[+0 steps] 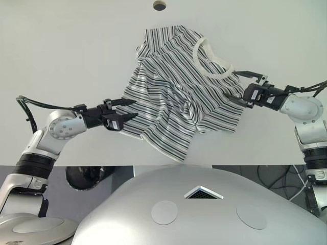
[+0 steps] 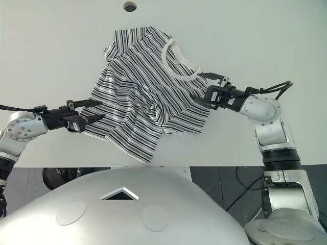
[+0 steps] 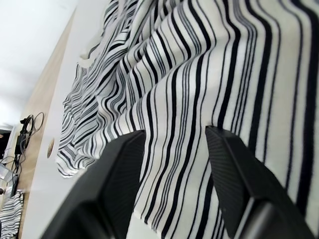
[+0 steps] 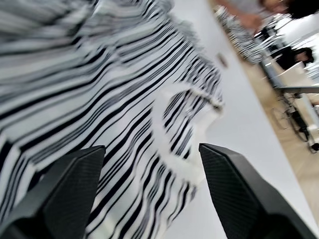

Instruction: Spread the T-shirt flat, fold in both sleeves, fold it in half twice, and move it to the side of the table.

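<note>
The black-and-white striped T-shirt (image 1: 179,92) lies crumpled on the white table (image 1: 61,56), its white collar (image 1: 210,60) toward the far right. My left gripper (image 1: 130,109) is open at the shirt's left edge, one finger above the other. In the left wrist view its fingers (image 3: 119,184) stand wide apart with striped cloth in front of them. My right gripper (image 1: 233,84) is open at the shirt's right edge just below the collar. The right wrist view shows its fingers (image 4: 65,194) apart, with the collar (image 4: 169,124) ahead.
A round hole (image 1: 159,5) sits in the table beyond the shirt. The table's near edge (image 1: 76,164) runs just below the shirt's lowest corner. Bare table spreads left and right of the shirt.
</note>
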Action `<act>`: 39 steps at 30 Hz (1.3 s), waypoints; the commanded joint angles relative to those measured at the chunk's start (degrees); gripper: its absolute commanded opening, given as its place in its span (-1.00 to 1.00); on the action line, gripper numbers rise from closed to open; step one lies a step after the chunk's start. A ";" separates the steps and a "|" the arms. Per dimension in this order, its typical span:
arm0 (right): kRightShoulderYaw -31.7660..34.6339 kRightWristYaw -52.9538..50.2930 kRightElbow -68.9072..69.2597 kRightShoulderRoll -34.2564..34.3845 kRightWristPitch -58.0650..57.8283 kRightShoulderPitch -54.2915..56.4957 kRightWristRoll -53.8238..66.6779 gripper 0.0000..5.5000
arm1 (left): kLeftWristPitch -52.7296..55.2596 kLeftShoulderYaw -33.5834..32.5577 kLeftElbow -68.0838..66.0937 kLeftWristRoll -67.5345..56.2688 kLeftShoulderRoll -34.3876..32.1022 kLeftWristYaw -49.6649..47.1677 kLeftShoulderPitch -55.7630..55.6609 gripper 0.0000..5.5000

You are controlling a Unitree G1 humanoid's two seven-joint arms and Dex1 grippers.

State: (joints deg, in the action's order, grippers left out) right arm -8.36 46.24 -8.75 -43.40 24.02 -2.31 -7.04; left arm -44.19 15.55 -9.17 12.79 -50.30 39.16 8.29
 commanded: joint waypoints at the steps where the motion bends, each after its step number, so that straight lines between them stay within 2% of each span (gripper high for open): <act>1: -2.50 4.05 -4.79 -3.51 1.07 3.36 -2.78 0.28 | 2.02 4.93 -6.63 11.63 -3.28 2.08 2.63 -0.18; 7: -8.42 3.24 -24.66 -2.11 5.71 21.50 -11.36 0.28 | 2.06 7.20 -4.79 10.87 -6.45 4.59 5.38 -0.18; 13: -18.57 -9.72 -51.64 7.53 9.35 45.82 -25.94 0.28 | 7.39 6.39 5.61 -2.86 -5.71 5.90 7.35 -0.18; 16: -23.28 -17.13 -59.96 10.30 8.47 51.97 -32.35 0.28 | 12.29 4.46 11.76 -10.64 -3.87 5.56 7.27 -0.18; 20: -25.79 -25.16 -65.59 15.85 6.75 57.02 -35.53 0.28 | 23.01 3.34 23.73 -22.08 2.24 4.24 6.44 -0.18; 23: -28.19 -28.41 -67.56 18.74 4.64 59.36 -38.17 0.28 | 31.43 2.83 30.46 -27.93 6.93 2.03 5.71 -0.18; 26: -29.88 -30.85 -68.81 19.29 2.81 60.83 -40.34 0.28 | 37.92 3.12 37.22 -32.53 8.71 1.91 7.03 -0.18; 30: -25.65 -30.46 -68.38 18.01 5.97 60.85 -35.93 0.28 | 44.21 2.59 45.18 -39.38 9.60 2.80 7.70 -0.18; 33: -17.42 -27.37 -64.47 12.34 13.96 58.95 -26.86 0.28 | 43.87 -3.47 43.01 -40.22 12.91 -0.57 3.54 -0.18; 35: -14.72 -24.68 -59.00 7.59 19.10 54.56 -22.95 0.28 | 42.50 -8.33 36.81 -36.84 17.07 -6.33 -2.90 -0.18; 37: -11.65 -21.00 -47.88 2.45 21.64 46.15 -17.51 0.28 | 36.38 -9.46 26.29 -24.40 18.42 -12.08 -10.38 -0.18; 39: -7.63 -16.68 -29.87 -2.72 19.32 32.65 -8.44 0.28 | 28.29 -6.24 13.37 -8.76 17.94 -18.34 -17.51 -0.18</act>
State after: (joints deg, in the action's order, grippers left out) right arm -19.22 25.09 -53.41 -41.63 45.14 41.55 -22.99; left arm -9.36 6.68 14.92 -8.95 -32.25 25.99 -3.23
